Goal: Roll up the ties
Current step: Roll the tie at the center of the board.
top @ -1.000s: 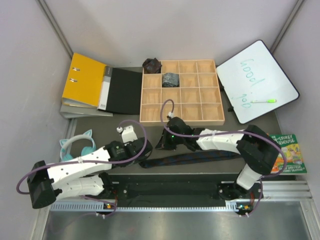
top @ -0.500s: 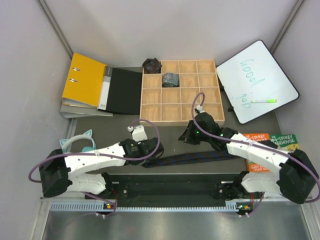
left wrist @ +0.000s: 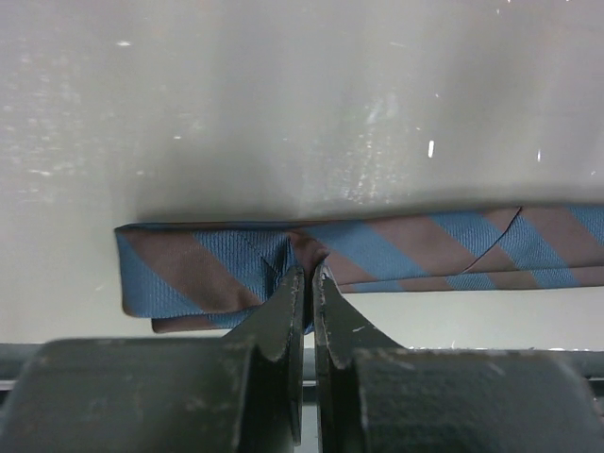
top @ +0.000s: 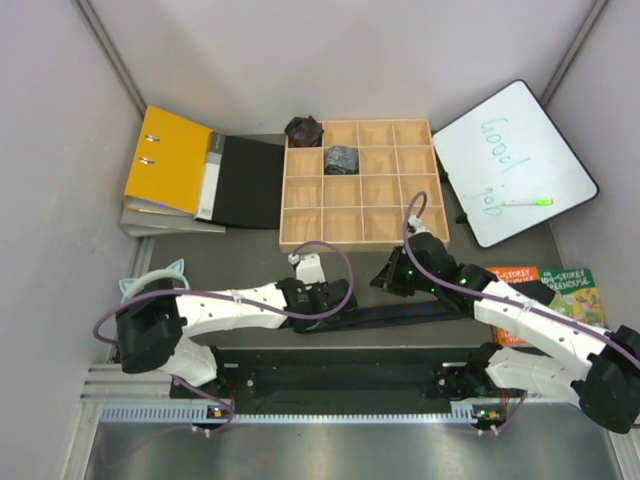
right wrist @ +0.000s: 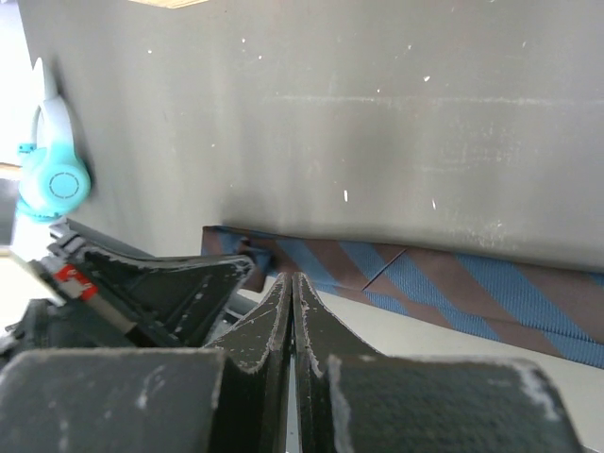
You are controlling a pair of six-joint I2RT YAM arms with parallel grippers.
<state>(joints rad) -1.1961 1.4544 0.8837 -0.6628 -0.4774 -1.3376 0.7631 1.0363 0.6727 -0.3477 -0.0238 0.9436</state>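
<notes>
1. A striped tie (top: 400, 312) in blue and brown lies flat and unrolled along the near edge of the dark mat (top: 250, 250), running left to right between the two arms. Its left end is folded back on itself.
2. The left gripper (left wrist: 310, 269) is closed to a sliver, its tips pinching a pucker of fabric just beside that folded end.
3. The right gripper (right wrist: 289, 278) has its fingers pressed together with nothing in them, above the mat on the tie's far side.
4. A greyish rolled tie (top: 340, 158) sits in the wooden compartment tray (top: 362, 242), second row from the back, second column from the left.
5. A brownish-black rolled tie (top: 304, 129) rests at the tray's far-left corner.
6. Left of the tray lie a black folder cover (top: 250, 182) and a yellow binder (top: 165, 160).
7. To the right are a whiteboard (top: 512, 160) with a green marker (top: 527, 201) and a book (top: 565, 300).
8. Teal cat-ear headphones (top: 150, 285) lie near the left arm.
</notes>
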